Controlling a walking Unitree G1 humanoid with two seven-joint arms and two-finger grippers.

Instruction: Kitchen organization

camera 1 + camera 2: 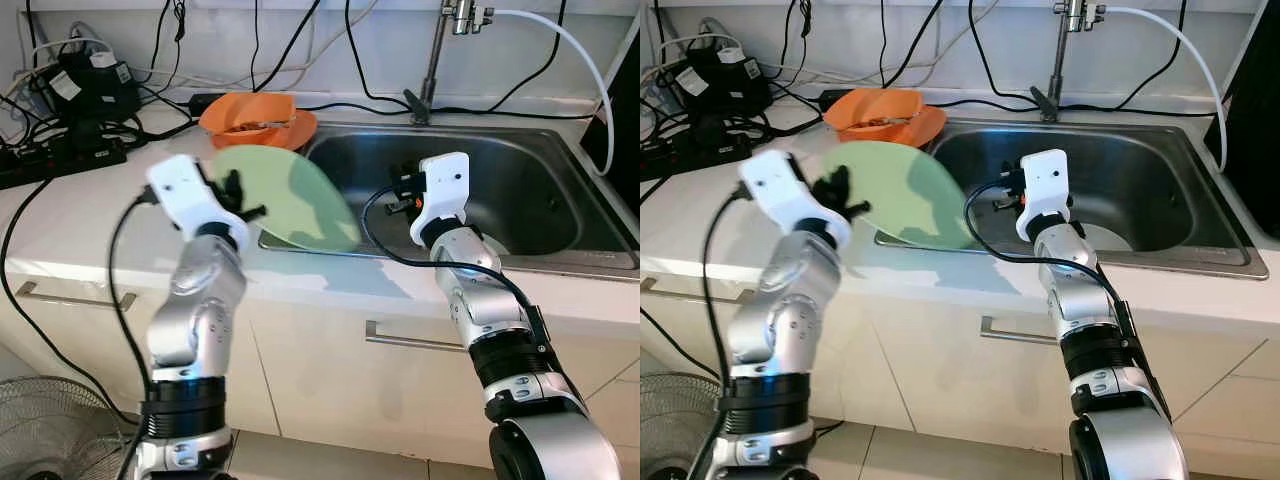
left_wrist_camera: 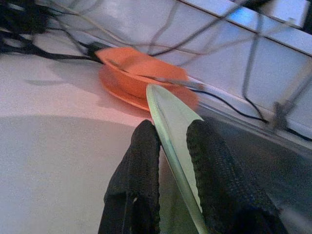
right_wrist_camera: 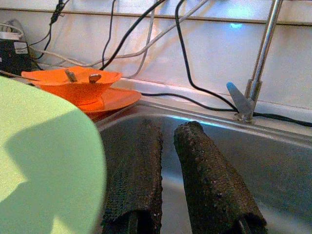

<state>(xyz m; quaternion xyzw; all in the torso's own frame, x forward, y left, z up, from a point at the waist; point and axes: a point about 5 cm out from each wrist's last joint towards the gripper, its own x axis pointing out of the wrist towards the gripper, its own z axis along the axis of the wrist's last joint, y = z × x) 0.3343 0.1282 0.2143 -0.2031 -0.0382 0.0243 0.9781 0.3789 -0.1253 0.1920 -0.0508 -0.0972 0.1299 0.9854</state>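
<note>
Green plate (image 1: 285, 200) pinched by rim in left gripper (image 2: 170, 141), fingers clamped either side of edge; held tilted over counter lip at sink (image 1: 560, 180) corner, likely for transfer. Orange bowl (image 1: 255, 118) beyond gripper, utensils inside. Right gripper (image 3: 165, 161) over basin beside plate, fingers narrowly apart, holding nothing.

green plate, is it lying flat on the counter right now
No, the green plate is held on edge between the left gripper's fingers, above the counter.
</note>
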